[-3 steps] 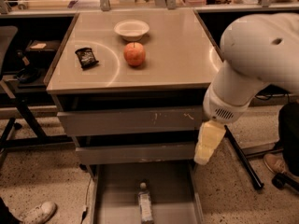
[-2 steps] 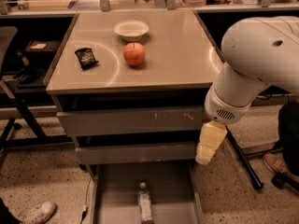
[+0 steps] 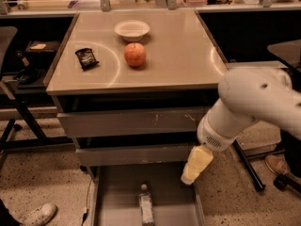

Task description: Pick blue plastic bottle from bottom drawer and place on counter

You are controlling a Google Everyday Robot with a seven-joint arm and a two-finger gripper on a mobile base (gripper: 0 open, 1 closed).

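Observation:
The blue plastic bottle (image 3: 146, 205) lies on its side on the floor of the open bottom drawer (image 3: 117, 197), cap pointing toward the cabinet. My gripper (image 3: 195, 166) hangs from the white arm at the drawer's right side, above and to the right of the bottle, apart from it. The counter (image 3: 178, 51) is above, holding a red apple (image 3: 135, 54), a white bowl (image 3: 132, 30) and a dark snack packet (image 3: 87, 58).
Two closed grey drawers (image 3: 131, 121) sit above the open one. A dark chair (image 3: 14, 79) stands at the left, a shoe (image 3: 37, 214) at bottom left, and stand legs (image 3: 249, 166) on the floor at the right.
The arm has lowered and swung away from the counter's right edge, so more of the countertop shows. The gripper stays beside the drawer's right side. The bottle has not moved.

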